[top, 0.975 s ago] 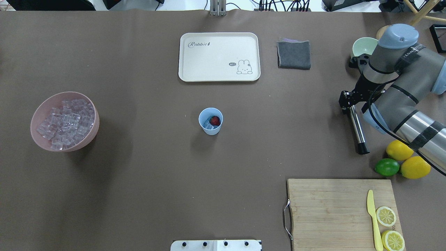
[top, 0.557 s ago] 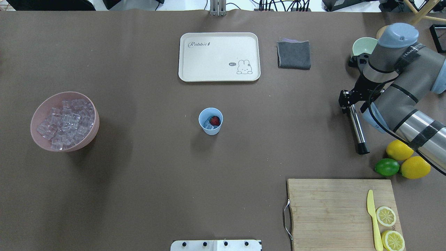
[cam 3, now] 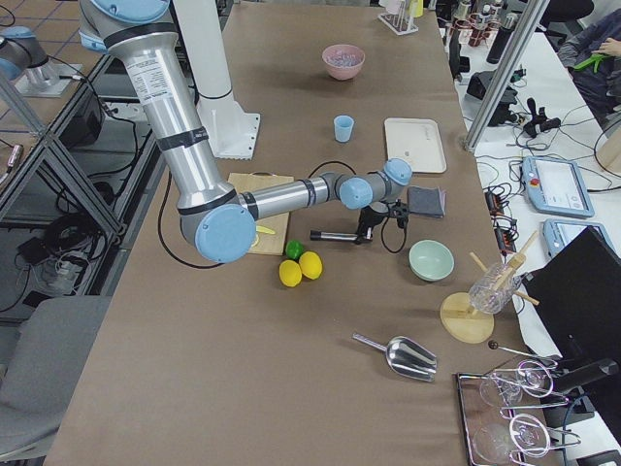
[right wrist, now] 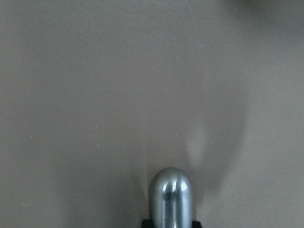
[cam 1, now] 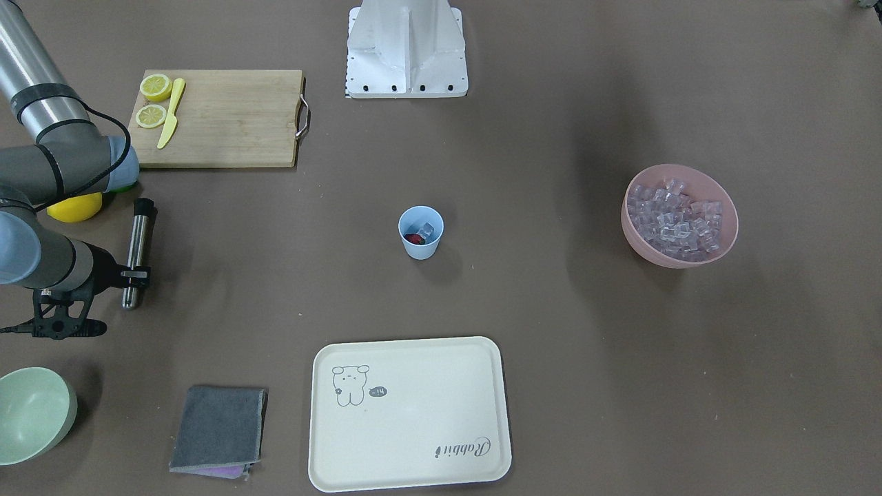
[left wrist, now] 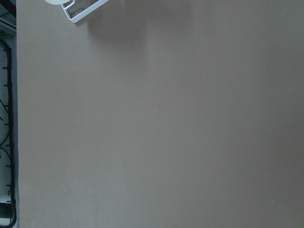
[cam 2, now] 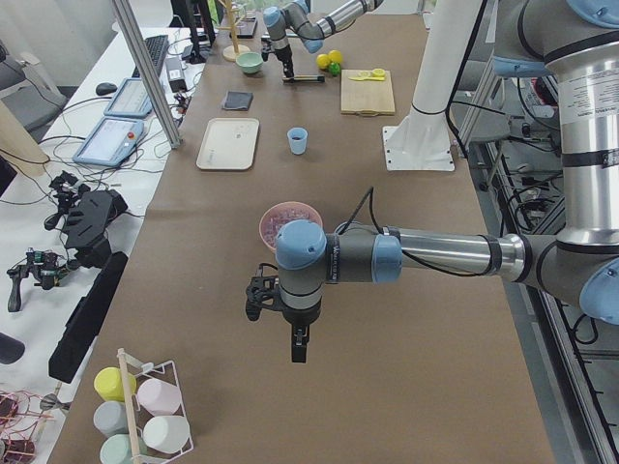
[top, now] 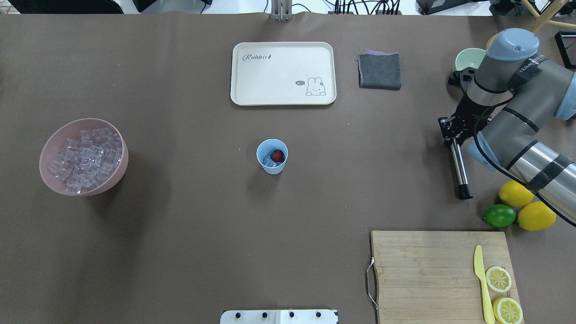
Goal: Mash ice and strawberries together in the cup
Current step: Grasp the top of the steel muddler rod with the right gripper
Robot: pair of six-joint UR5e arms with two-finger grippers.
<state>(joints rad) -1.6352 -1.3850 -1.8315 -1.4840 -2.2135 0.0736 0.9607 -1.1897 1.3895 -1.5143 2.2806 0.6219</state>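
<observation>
The pale blue cup (top: 272, 169) stands mid-table, also in the front view (cam 1: 420, 249). Inside it lie a dark red strawberry (top: 277, 155) and a few clear ice cubes (top: 268, 161). A pink bowl (top: 120, 168) at the left holds a heap of ice (top: 85, 157). My right gripper (top: 450, 133) is shut on a steel muddler (top: 459, 166) with a black end, far right of the cup, just above the table. Its rounded steel end shows in the right wrist view (right wrist: 172, 197). My left gripper (cam 2: 297, 346) shows only in the left side view; it is empty, but I cannot tell whether it is open or shut.
A cream tray (top: 282, 74) and a grey cloth (top: 380, 70) lie at the far side. A pale green bowl (top: 467, 58) sits behind my right arm. Two lemons (top: 515, 194) and a lime (top: 499, 216) lie by a cutting board (top: 427, 270) with a knife and lemon halves.
My right gripper has shifted slightly toward the table's far side with the muddler, and the muddler's black end has swung a little to the left. The cup and bowl have not moved.
</observation>
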